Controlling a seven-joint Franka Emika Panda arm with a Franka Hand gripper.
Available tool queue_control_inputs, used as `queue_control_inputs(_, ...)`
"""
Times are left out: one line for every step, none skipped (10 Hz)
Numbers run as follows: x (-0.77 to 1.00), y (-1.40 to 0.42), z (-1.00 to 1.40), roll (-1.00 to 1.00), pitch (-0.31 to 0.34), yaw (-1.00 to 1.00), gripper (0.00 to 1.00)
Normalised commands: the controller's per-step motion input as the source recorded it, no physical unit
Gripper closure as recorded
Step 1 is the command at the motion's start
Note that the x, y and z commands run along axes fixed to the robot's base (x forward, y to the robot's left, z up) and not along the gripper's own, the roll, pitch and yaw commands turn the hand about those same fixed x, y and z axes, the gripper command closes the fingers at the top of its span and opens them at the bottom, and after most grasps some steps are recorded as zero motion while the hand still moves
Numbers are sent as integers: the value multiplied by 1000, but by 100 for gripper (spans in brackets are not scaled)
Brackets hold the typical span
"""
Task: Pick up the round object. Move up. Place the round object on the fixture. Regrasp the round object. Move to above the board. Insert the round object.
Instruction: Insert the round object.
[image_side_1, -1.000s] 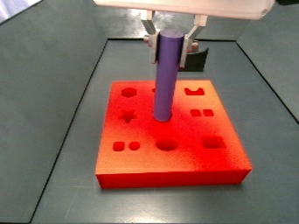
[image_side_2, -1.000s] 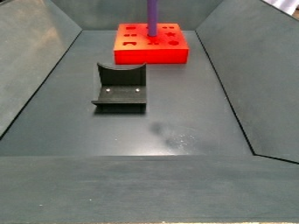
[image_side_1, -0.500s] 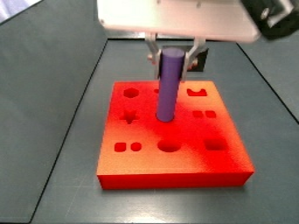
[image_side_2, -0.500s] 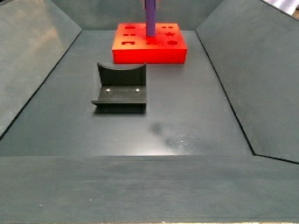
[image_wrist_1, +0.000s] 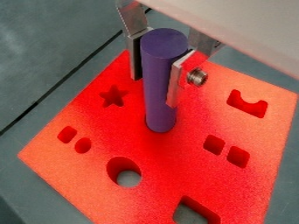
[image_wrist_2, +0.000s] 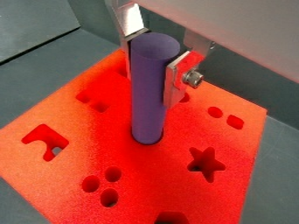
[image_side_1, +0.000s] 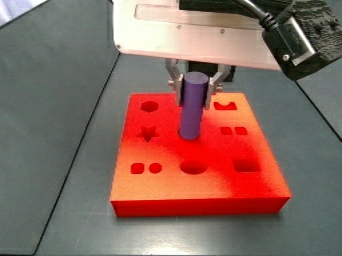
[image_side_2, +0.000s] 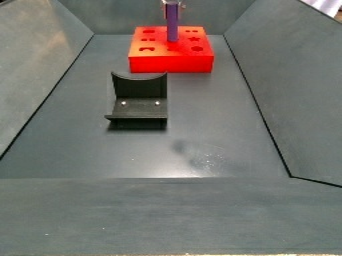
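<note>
The gripper (image_wrist_1: 160, 54) clamps the slim purple cylindrical peg (image_wrist_1: 159, 83) upright, its long axis running twelve-to-six into the flat orange-red board (image_wrist_1: 82, 118).

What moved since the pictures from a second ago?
The gripper came lower over the board, pushing the purple peg down, so less of it sticks up. The fingers still pinch it. The board shifted slightly, and the fixture stayed put.

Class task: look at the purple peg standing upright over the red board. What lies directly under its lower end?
The gripper holds the round object upright, its lower end meeting the board in the middle. A round hole sits there, and the peg's lower end is in it.
</note>
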Motion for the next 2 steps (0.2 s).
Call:
queue_control_inputs(0, 17, -29, -51, -26, 0, 100)
queue_control_inputs(0, 0, 0, 0, 0, 0, 100)
